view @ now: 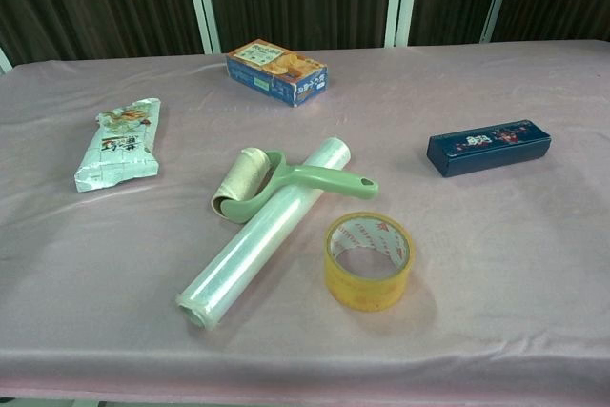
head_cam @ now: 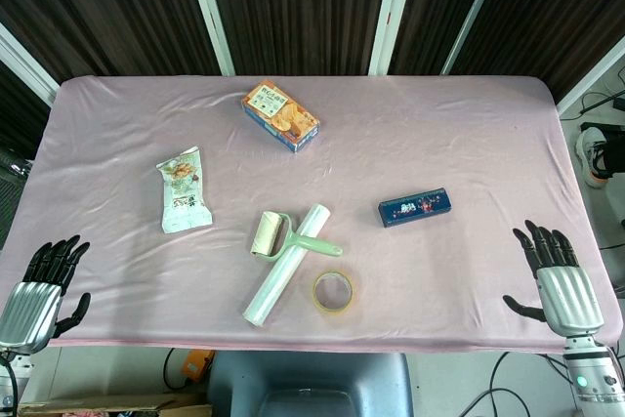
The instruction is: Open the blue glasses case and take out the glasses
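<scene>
A: Where is the case [head_cam: 415,208]?

B: It lies flat and closed on the pink cloth [head_cam: 439,134], on the right half of the table, lid up, long side roughly across the robot's view. Nothing touches it, so no glasses are out yet.

A: And the hands?

B: The left hand [head_cam: 41,285] sits at the near left edge, fingers spread, holding nothing. The right hand [head_cam: 557,275] is at the near right edge, likewise spread and empty. Both are well apart from everything, which reads to me as a parked pose, the work not yet begun. The chest view shows neither.

A: Which one should go?

B: I judge the right; the case is on its side with bare cloth between them.

A: What about the clutter?

B: The film roll [head_cam: 286,266] lies diagonally near the middle with the lint roller [head_cam: 278,238] resting across it, and the tape [head_cam: 332,292] sits just beside the roll's near half. The snack bag [head_cam: 184,190] is to the left, the biscuit box [head_cam: 281,115] further back. All stand clear of the case, so they should not get in the way.

A: Any risk?

B: A light case may slide when the lid is pried; the other hand may need to steady it.
</scene>
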### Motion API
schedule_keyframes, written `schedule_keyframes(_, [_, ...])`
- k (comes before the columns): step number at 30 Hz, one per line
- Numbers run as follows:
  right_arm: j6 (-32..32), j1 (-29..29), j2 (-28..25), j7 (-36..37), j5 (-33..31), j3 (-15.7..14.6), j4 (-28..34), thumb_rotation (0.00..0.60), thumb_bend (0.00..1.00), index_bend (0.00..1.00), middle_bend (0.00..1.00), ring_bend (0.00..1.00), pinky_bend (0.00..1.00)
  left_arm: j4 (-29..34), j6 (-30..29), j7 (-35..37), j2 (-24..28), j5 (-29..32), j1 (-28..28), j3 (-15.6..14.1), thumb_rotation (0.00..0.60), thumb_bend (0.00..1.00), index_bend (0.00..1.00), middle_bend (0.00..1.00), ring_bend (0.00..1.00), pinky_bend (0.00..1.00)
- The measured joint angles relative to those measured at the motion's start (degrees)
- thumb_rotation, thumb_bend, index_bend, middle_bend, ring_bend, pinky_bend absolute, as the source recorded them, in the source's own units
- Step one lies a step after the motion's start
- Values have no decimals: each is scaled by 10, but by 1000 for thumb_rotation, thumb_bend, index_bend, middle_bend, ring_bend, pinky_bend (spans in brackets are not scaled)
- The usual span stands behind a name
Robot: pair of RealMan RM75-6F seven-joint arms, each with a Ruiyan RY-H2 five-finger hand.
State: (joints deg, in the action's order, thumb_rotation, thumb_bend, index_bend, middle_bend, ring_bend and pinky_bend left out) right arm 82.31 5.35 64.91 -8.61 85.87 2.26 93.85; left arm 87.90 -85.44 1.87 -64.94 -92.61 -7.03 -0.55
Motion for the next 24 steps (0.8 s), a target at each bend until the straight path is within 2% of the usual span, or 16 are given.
schedule_keyframes(8, [-13,8,5,-5,-16,9,-11,600,276,10,0,0,0,2,4,4,1,2,-3,1,600,420,0,0,0,14])
schedule_keyframes(12, [-13,22,21,9,-10,22,-54,600,276,177,0,0,10,0,6,10,1,6,-6,5,600,419,0,0,0,15])
schedule_keyframes(15, [-20,41,39,21,-8,36,-104,600,276,260,0,0,14,-4,11,12,-1,8,-10,7,600,419,0,0,0,17])
schedule_keyframes(24, [-136,120,68,36,-44,72,-183,600,282,331,0,0,11,-6,15,11,-3,16,-12,10,600,418,0,0,0,18])
